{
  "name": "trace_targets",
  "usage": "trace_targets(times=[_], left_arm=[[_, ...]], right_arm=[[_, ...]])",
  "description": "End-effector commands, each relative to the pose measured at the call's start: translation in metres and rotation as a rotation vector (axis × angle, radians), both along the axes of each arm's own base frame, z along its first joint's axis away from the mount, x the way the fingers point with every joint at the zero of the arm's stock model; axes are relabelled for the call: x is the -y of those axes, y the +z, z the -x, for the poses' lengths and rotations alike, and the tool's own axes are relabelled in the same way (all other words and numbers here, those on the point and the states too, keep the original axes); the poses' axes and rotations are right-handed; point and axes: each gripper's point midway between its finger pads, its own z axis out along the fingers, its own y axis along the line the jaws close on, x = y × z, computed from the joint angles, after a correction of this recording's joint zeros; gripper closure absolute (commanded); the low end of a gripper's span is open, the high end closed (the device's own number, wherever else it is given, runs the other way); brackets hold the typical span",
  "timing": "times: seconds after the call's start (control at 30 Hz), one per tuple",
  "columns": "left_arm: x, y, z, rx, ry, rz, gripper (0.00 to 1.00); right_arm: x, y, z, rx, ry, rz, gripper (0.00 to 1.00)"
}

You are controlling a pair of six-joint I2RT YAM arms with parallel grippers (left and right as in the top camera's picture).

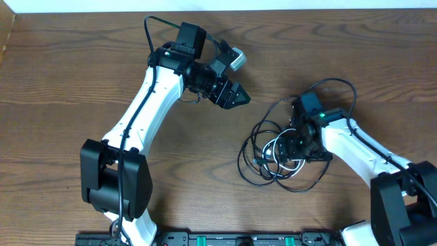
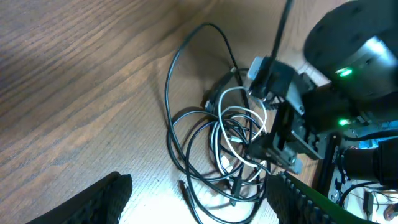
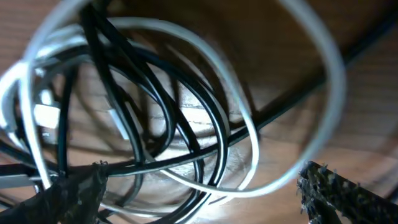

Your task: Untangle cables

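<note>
The tangle of thin black and white cables [image 1: 270, 160] lies on the wooden table [image 1: 68, 82] directly beneath the right arm's wide-spread fingers [image 3: 68, 196]. The left arm's fingers [image 2: 102, 196], also wide and empty, hang well apart.

A brown wood-grain table [image 1: 61, 82] carries a single tangle of cables [image 1: 270, 164], thin black loops wound through white ones, lying flat on its top. A wider black loop strays from the tangle's far-left side, also resting on the wood.
</note>
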Motion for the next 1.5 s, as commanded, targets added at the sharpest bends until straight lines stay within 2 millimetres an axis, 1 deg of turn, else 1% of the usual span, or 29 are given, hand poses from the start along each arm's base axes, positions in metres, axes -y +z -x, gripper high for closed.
trace_targets(times=[0.0,0.07,0.1,0.13,0.17,0.2,0.23,0.27,0.3,0.33,0.47,0.57,0.63,0.7,0.8,0.87,0.9,0.97,1.07,1.17,1.47], left_arm=[[-0.001,0.011,-0.002,0.026,0.007,0.007,0.26],[-0.001,0.011,-0.002,0.026,0.007,0.007,0.26],[-0.001,0.011,-0.002,0.026,0.007,0.007,0.26],[-0.001,0.011,-0.002,0.026,0.007,0.007,0.26],[-0.001,0.011,-0.002,0.026,0.007,0.007,0.26],[-0.001,0.011,-0.002,0.026,0.007,0.007,0.26],[-0.001,0.011,-0.002,0.026,0.007,0.007,0.26],[-0.001,0.011,-0.002,0.026,0.007,0.007,0.26],[-0.001,0.011,-0.002,0.026,0.007,0.007,0.26],[-0.001,0.011,-0.002,0.026,0.007,0.007,0.26],[-0.001,0.011,-0.001,0.026,0.007,0.007,0.26],[-0.001,0.011,-0.001,0.025,0.008,0.007,0.26],[-0.001,0.011,-0.001,0.022,0.008,0.006,0.26],[-0.001,0.011,-0.001,0.021,0.008,0.006,0.26],[-0.001,0.011,-0.001,0.021,0.008,0.005,0.26],[-0.002,0.01,0.0,0.017,0.008,0.004,0.26],[-0.002,0.01,0.001,0.013,0.008,0.003,0.25],[-0.002,0.009,0.001,0.011,0.009,-0.001,0.26],[-0.002,0.009,0.001,0.012,0.009,-0.001,0.25],[-0.002,0.009,0.001,0.012,0.009,-0.001,0.26],[-0.002,0.009,0.001,0.014,0.009,-0.001,0.25]], right_arm=[[0.0,-0.016,0.01,-0.054,-0.008,0.015,0.04],[-0.001,-0.021,0.009,-0.061,-0.005,0.015,0.05],[-0.002,-0.024,0.009,-0.061,-0.002,0.015,0.09],[-0.004,-0.026,0.008,-0.06,0.001,0.014,0.21],[-0.007,-0.029,0.007,-0.06,0.005,0.005,0.29],[-0.009,-0.031,0.006,-0.058,0.009,0.0,0.34],[-0.011,-0.033,0.005,-0.055,0.013,-0.003,0.43],[-0.013,-0.034,0.003,-0.049,0.014,-0.01,0.54],[-0.015,-0.034,0.002,-0.043,0.012,-0.016,0.74],[-0.017,-0.034,0.0,-0.034,0.003,-0.019,0.99],[-0.029,-0.033,-0.009,-0.004,-0.008,-0.082,0.99],[-0.04,-0.027,-0.021,0.034,-0.02,-0.134,0.99],[-0.043,-0.021,-0.03,0.058,-0.037,-0.145,0.99],[-0.048,-0.012,-0.043,0.094,-0.042,-0.161,0.99],[-0.059,0.011,-0.067,0.166,-0.043,-0.199,0.99],[-0.065,0.029,-0.083,0.223,-0.04,-0.223,0.99],[-0.07,0.048,-0.096,0.275,-0.036,-0.244,0.99],[-0.074,0.072,-0.112,0.339,-0.036,-0.268,0.99],[-0.075,0.103,-0.128,0.414,-0.043,-0.292,0.99],[-0.072,0.129,-0.136,0.457,-0.038,-0.301,0.99],[-0.072,0.163,-0.137,0.505,-0.011,-0.312,0.99]])
